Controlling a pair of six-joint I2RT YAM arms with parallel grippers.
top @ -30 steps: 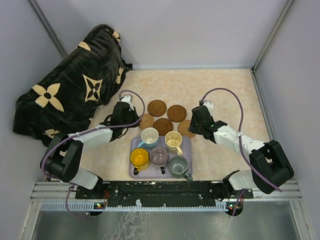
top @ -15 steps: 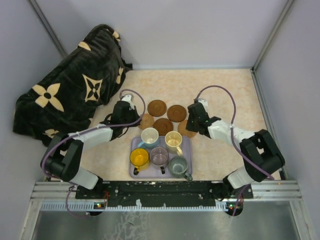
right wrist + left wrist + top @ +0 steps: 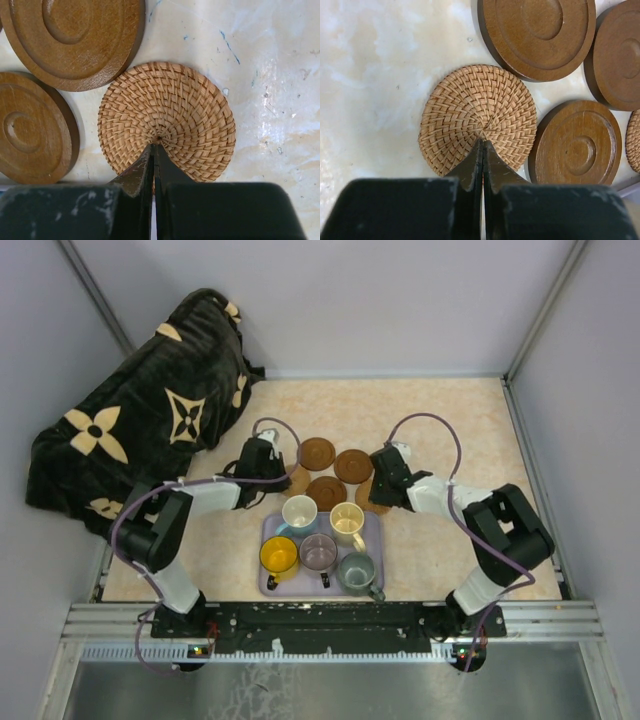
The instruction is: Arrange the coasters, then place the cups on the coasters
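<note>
Beige bench [image 3: 450, 420]. Left hand [image 3: 483, 145] pressed together, tip on woven coaster [image 3: 477, 117]; right hand [image 3: 154, 147] likewise. Risk: tip skids off weave, coaster jams against wooden coaster [image 3: 575, 142].

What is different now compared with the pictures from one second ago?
The right end effector moved left and closed; its tips now sit on the right woven coaster. The left end effector, shut throughout, moved right onto the left woven coaster. Nothing is held. Cups and tray did not move, but the back-left wooden coaster shifted slightly right.

2 woven coasters [image 3: 477, 120] look rough and matt; 3 wooden coasters [image 3: 537, 30] are smooth, faintly glossy.
</note>
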